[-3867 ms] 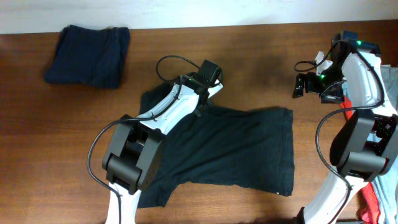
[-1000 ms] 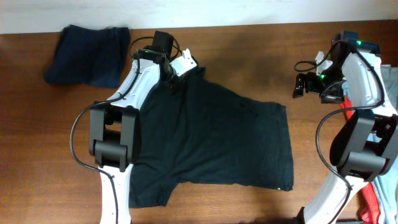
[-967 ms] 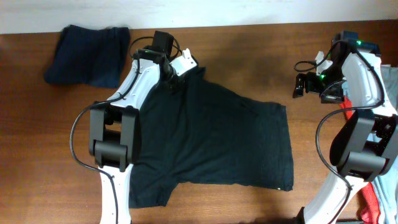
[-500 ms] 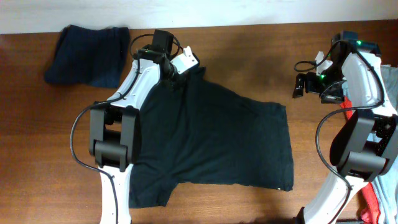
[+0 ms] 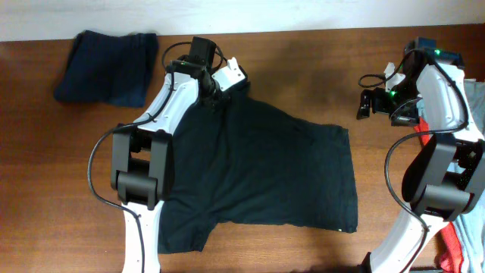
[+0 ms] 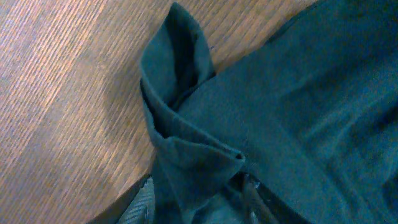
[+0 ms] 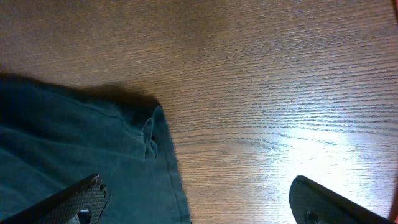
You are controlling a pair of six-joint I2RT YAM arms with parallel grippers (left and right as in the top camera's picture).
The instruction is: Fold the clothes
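Observation:
A black T-shirt (image 5: 280, 174) lies spread flat across the middle of the wooden table (image 5: 303, 61). My left gripper (image 5: 216, 97) is at the shirt's upper left corner, closing on a bunched fold of the fabric. In the left wrist view that fold (image 6: 186, 143) rises between the fingers (image 6: 144, 202) of the left gripper (image 6: 198, 202). My right gripper (image 5: 375, 102) hovers over bare wood to the right of the shirt, open and holding nothing. The right wrist view shows its jaws wide apart (image 7: 199, 208) beside the shirt's corner (image 7: 62, 137).
A folded navy garment (image 5: 110, 67) sits at the back left corner. Red cloth (image 5: 453, 254) and pale cloth (image 5: 476, 231) lie at the right edge behind the right arm's base. A white wall runs along the table's far edge.
The left gripper has shifted toward the far edge, carrying the shirt's corner with it. The right arm has not moved.

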